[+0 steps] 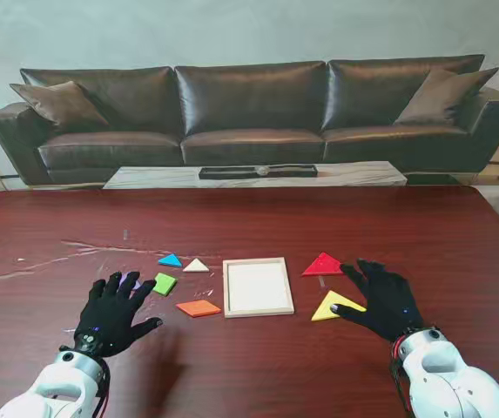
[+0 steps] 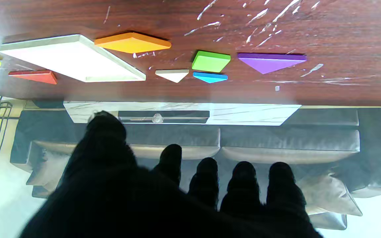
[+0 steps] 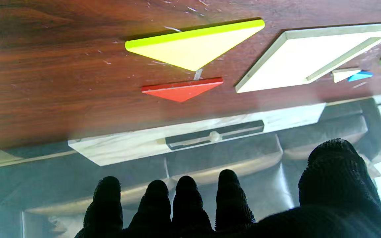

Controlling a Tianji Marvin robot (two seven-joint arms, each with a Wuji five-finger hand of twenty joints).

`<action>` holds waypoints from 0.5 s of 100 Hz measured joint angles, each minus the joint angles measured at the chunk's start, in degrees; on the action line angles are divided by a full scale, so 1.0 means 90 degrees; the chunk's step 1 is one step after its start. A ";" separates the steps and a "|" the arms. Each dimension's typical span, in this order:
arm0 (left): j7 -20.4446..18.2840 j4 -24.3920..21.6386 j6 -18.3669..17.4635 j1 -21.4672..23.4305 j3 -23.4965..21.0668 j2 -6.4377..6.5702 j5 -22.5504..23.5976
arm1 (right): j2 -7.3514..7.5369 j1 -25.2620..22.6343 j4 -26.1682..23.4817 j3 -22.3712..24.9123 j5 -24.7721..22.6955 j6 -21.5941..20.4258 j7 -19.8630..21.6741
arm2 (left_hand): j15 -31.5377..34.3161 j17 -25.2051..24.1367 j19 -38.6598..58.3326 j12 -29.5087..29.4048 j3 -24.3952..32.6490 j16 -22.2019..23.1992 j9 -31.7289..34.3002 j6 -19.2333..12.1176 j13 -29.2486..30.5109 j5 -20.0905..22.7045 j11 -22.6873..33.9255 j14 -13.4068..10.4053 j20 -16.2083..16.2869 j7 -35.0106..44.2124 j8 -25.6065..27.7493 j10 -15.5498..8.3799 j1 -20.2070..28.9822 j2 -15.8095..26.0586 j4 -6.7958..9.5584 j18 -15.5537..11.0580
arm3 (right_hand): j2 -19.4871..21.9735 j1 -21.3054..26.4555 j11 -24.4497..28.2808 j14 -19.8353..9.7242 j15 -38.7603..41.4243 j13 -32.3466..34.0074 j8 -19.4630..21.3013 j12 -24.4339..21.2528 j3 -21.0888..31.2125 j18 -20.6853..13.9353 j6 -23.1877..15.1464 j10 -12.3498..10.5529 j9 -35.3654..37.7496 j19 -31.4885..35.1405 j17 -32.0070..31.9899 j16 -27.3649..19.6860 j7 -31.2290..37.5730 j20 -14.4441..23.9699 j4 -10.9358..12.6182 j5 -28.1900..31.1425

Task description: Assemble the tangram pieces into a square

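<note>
Bright light is shining on the table (image 1: 249, 218). The black hands are looking blurry in both wrist views.

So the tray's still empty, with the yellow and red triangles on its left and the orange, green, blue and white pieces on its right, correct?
Sides are swapped. In the stand view the empty tray has the yellow triangle and red triangle on its right, and the orange piece, green piece, blue piece and white piece on its left.
</note>
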 measured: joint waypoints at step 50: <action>0.0008 0.0052 0.0082 -0.0062 0.0059 0.0000 -0.0096 | 0.0000 0.0076 0.0037 -0.0036 0.0093 0.0010 0.0009 | 0.0000 0.0034 0.0000 0.0031 0.0000 0.0000 0.0001 0.0000 0.0001 0.0000 0.0000 -0.0010 0.0000 0.0001 0.0000 0.0000 0.0000 0.0000 0.0000 0.0000 | 0.0005 0.0000 0.0200 0.0000 0.0138 0.0000 0.0081 0.0035 0.0000 0.0001 0.0000 -0.0049 0.0000 0.0239 -0.0029 0.0002 0.0080 -0.0075 0.0000 -0.0004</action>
